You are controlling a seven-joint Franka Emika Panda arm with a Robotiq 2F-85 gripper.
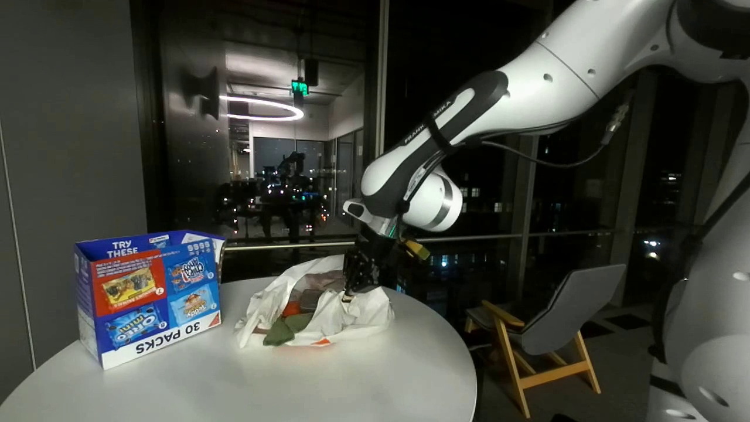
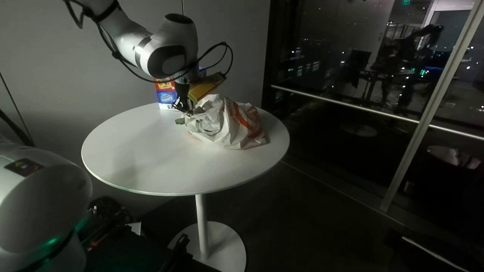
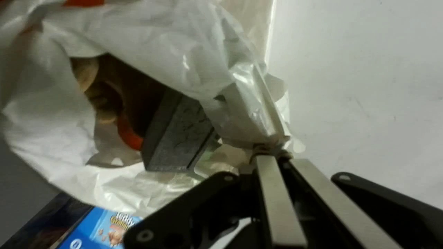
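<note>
A crumpled white plastic bag (image 1: 331, 321) with orange-red print lies on its side on the round white table, its mouth partly spread. My gripper (image 3: 279, 156) is shut on a gathered fold at the rim of that bag (image 3: 162, 38). Inside the mouth the wrist view shows a grey block (image 3: 183, 135), a red-orange piece (image 3: 128, 135) and dark brown things, partly hidden by plastic. Green pieces (image 1: 288, 329) poke out at the opening. In an exterior view my gripper (image 2: 190, 112) points down at the near edge of the bag (image 2: 230, 126).
A blue snack box (image 1: 155, 299) with an open top stands on the table (image 1: 281, 392) beside the bag, also partly seen in the wrist view. A grey chair (image 1: 554, 308) with wooden legs stands on the floor. Windows with a metal rail (image 2: 340, 102) run behind.
</note>
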